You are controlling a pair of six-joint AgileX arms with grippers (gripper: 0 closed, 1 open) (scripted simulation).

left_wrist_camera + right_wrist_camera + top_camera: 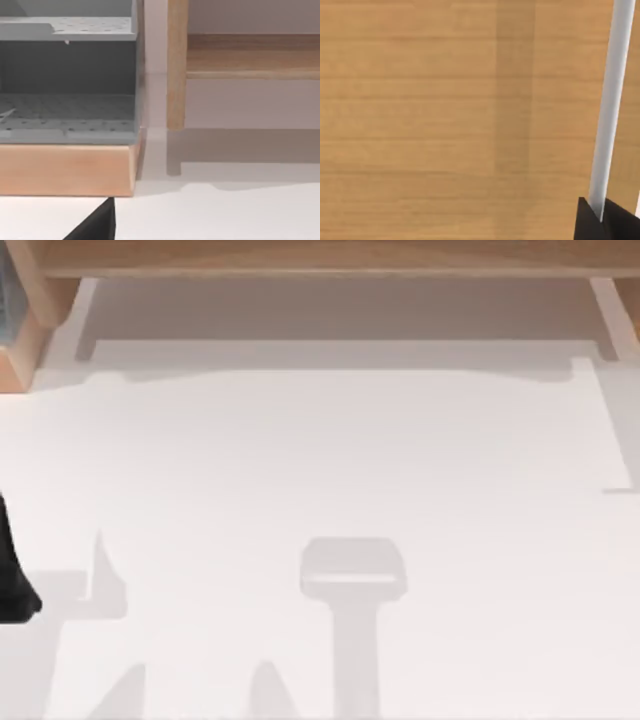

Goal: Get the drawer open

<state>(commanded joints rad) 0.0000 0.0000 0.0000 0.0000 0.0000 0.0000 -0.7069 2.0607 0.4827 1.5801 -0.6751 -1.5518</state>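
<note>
The drawer's light wooden front (445, 120) fills the right wrist view from very close. A slim silver handle bar (612, 90) runs along it. My right gripper (601, 219) sits at the bar's end, with a black finger (585, 222) on one side and a second on the other, pressed against the bar. My left arm (15, 580) stays at the table's left edge. One dark fingertip (95, 227) of it shows in the left wrist view, above the white tabletop.
A wooden frame (320, 255) spans the far side of the white table (330, 470). A grey perforated shelf unit (70, 80) on a wooden base (65, 170) stands at the far left, beside a wooden post (176, 65).
</note>
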